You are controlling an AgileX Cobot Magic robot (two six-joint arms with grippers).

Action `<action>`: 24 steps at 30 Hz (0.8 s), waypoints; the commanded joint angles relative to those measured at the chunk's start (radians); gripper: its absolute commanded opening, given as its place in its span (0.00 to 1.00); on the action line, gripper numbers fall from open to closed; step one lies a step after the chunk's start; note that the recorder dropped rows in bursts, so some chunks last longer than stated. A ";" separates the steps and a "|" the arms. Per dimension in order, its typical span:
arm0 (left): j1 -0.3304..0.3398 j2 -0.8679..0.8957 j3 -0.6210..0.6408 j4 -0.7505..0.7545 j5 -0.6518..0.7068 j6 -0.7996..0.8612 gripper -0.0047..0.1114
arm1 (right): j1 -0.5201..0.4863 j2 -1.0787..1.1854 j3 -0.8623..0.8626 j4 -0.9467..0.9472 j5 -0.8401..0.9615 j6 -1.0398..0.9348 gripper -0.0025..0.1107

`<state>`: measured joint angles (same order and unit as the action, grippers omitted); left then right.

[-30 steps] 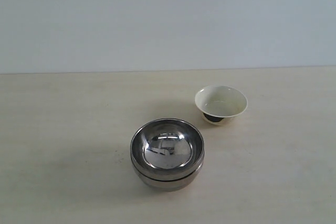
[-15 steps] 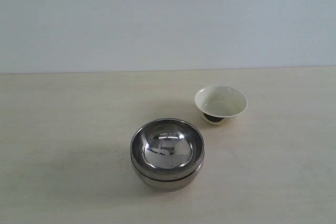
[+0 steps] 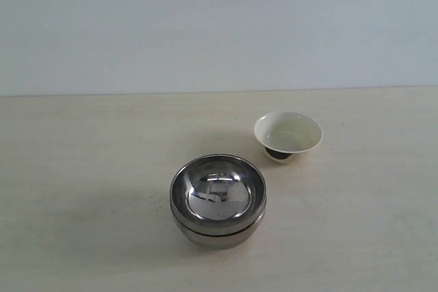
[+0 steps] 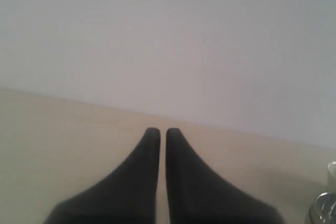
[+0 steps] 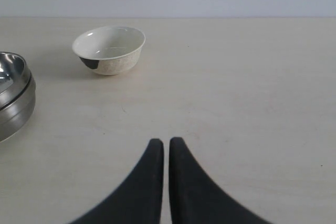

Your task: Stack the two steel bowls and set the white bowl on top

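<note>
Steel bowls point(image 3: 217, 200) nested, lower centre; white bowl point(image 3: 287, 135) apart, not yet stacked. Left gripper point(image 4: 163, 131), right gripper point(image 5: 166, 141): jaws together, empty.

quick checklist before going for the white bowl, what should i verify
1. The steel bowls nested, upper one empty: ok.
2. The white bowl upright on the table, apart from them: ok.
3. Path from the right gripper to it free: ok.
4. Its jaws open for a grasp: not ok, shut, nothing held.
5. The left gripper away from the bowls: ok, shut and empty.
</note>
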<state>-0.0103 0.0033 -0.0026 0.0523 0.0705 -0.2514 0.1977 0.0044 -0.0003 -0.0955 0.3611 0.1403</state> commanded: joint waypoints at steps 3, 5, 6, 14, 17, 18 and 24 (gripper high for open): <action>0.002 -0.003 0.003 -0.010 0.203 0.009 0.07 | -0.006 -0.004 0.000 -0.003 -0.005 -0.005 0.02; 0.002 -0.003 0.003 -0.010 0.251 0.024 0.07 | -0.006 -0.004 0.000 -0.003 -0.005 -0.005 0.02; 0.002 -0.003 0.003 -0.010 0.253 0.024 0.07 | -0.006 -0.004 0.000 -0.003 -0.005 -0.005 0.02; 0.002 -0.003 0.003 -0.010 0.290 0.028 0.07 | -0.006 -0.004 0.000 -0.003 -0.005 -0.005 0.02; 0.002 -0.003 0.003 -0.010 0.290 0.028 0.07 | -0.006 -0.004 0.000 -0.003 -0.005 -0.005 0.02; 0.002 -0.003 0.003 -0.010 0.290 0.028 0.07 | -0.006 -0.004 0.000 -0.003 -0.005 -0.005 0.02; 0.002 -0.003 0.003 -0.010 0.290 0.028 0.07 | -0.006 -0.004 0.000 -0.003 -0.005 -0.005 0.02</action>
<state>-0.0103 0.0033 -0.0026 0.0497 0.3582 -0.2302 0.1977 0.0044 -0.0003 -0.0955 0.3611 0.1403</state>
